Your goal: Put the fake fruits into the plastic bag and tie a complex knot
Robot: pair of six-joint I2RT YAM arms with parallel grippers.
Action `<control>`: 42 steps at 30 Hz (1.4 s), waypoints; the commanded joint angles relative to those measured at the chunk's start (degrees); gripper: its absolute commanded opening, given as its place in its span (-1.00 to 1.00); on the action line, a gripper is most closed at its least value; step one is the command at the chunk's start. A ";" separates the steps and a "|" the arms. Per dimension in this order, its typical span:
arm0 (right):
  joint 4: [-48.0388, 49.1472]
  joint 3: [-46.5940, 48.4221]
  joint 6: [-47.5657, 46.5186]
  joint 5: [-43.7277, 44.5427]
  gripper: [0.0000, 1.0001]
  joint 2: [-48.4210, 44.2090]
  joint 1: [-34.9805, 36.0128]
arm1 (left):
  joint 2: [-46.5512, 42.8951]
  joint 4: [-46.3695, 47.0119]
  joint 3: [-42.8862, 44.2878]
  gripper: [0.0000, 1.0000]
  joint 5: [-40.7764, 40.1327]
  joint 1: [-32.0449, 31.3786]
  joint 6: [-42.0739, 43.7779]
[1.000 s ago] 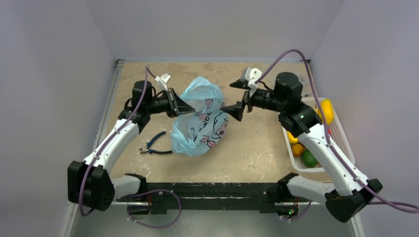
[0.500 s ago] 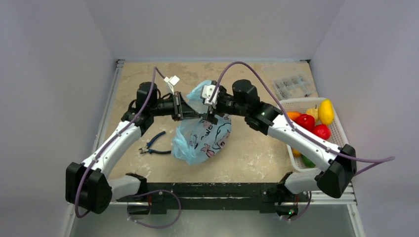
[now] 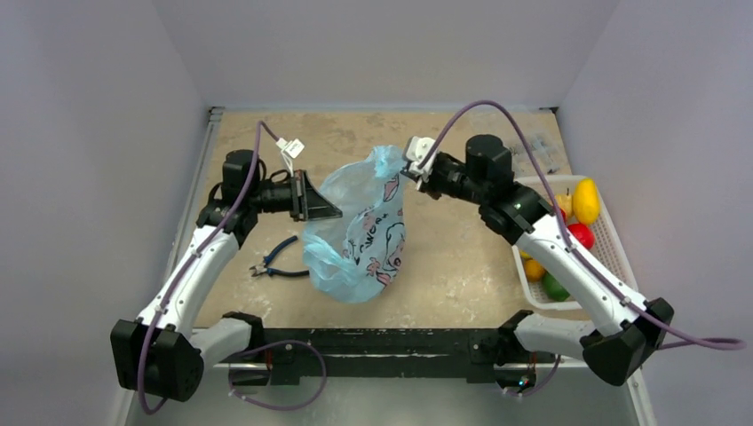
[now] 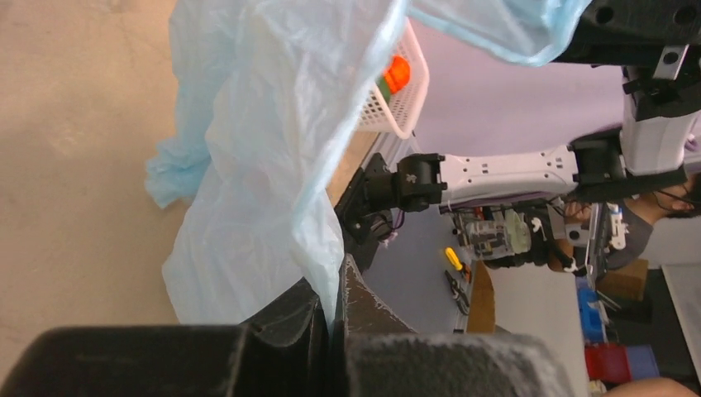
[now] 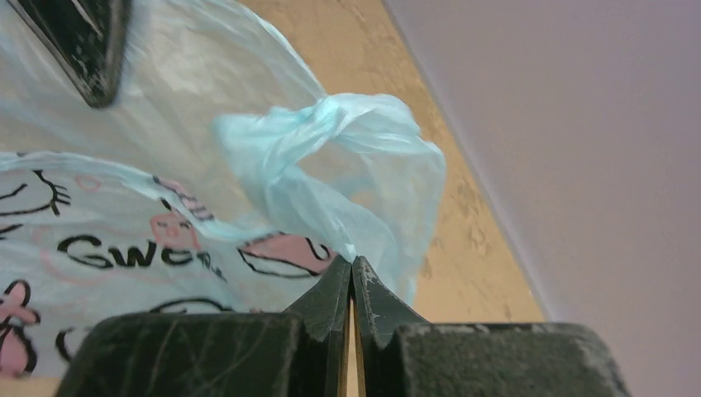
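One plastic bag [image 3: 355,257]: pale blue, crinkly, translucent, pink-and-black cartoon prints.

Top view: overhead from behind, looking down on the table [image 3: 462,266]. Wrist views: close-up on the plastic bag [image 3: 368,235], common to all.

Left fingers [image 4: 281,321] and right fingers [image 5: 326,296] pinched closed, tips facing each other.
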 commanded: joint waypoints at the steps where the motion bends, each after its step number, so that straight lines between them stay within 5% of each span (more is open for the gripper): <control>1: -6.97 2.70 3.52 -5.89 -1.00 -2.61 -7.38 | -0.22 -3.37 1.36 -1.00 -0.05 5.16 5.74; 7: -5.59 3.55 11.72 -7.05 -1.00 -1.00 -16.32 | 1.30 -2.60 1.53 -1.00 -1.89 7.55 6.73; 16: -2.73 12.39 35.40 -10.75 -1.00 10.22 -19.06 | 1.42 17.76 -4.61 -1.00 -4.52 6.42 -16.60; 24: -7.26 18.55 36.39 -10.13 -1.00 17.70 -23.06 | -1.04 18.01 -6.82 -1.00 -8.47 7.17 -19.63; 28: -7.26 15.85 47.07 -20.55 0.40 15.82 -23.15 | -0.93 16.51 -5.75 -1.00 -12.60 7.13 -23.61; 30: -7.54 13.40 50.54 -22.44 0.85 13.15 -23.15 | -1.06 12.88 -3.99 -1.00 -14.66 7.11 -23.65; 35: -4.64 5.26 61.07 -18.54 0.98 3.48 -21.33 | -1.24 6.85 -0.91 -1.00 -18.70 7.02 -23.99; 42: -3.87 1.82 61.06 -4.43 0.98 3.58 -4.71 | -0.78 7.12 1.11 -1.00 -18.84 5.99 -25.96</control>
